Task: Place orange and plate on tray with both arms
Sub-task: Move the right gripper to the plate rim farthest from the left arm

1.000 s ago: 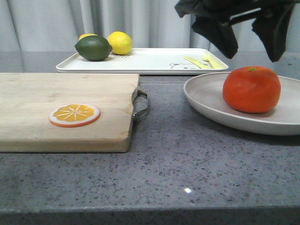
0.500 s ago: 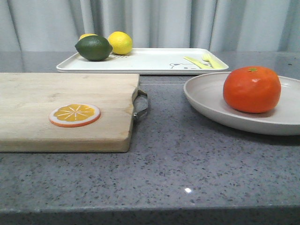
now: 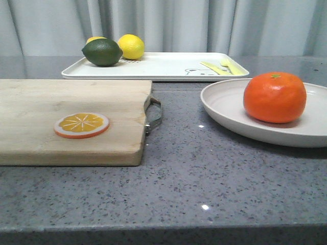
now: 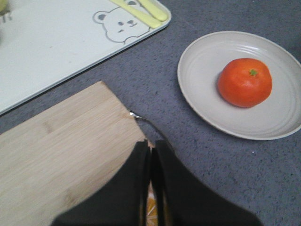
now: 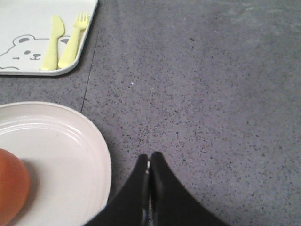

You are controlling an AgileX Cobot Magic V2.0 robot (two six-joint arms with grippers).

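Vs 1 s ago you've lost the dark left arm from the front view: it hung above the orange [image 3: 274,97] then, was already out of shot half a sec ago, and now no arm shows there; nothing else on the worktop [image 3: 204,173] has moved. Orange sits on the plate [image 3: 225,109], right side of the worktop, touching the plate's floor, stem dimple up. Plate is still on the worktop, not on the tray [image 3: 163,66], which lies behind it toward the curtain, near but apart. Your left end effector [image 4: 150,153] has its fingers pressed together, holding nothing, hovering over the corner of the cutting board [image 3: 76,120] by its metal handle [image 3: 154,113], w/ the plate and orange off to one side. Right end effector [image 5: 149,165] is likewise pressed together and empty, above bare worktop just beside the plate rim. On the tray: a lime [image 3: 102,52] and a lemon [image 3: 131,46] at the left end, a second yellow fruit mostly hidden behind the lime, plus a yellow knife [image 5: 51,42] and fork [image 5: 74,40] by the bear drawing at the right end, so only the tray's middle is free. An orange slice [image 3: 82,125] lies flat on the board.
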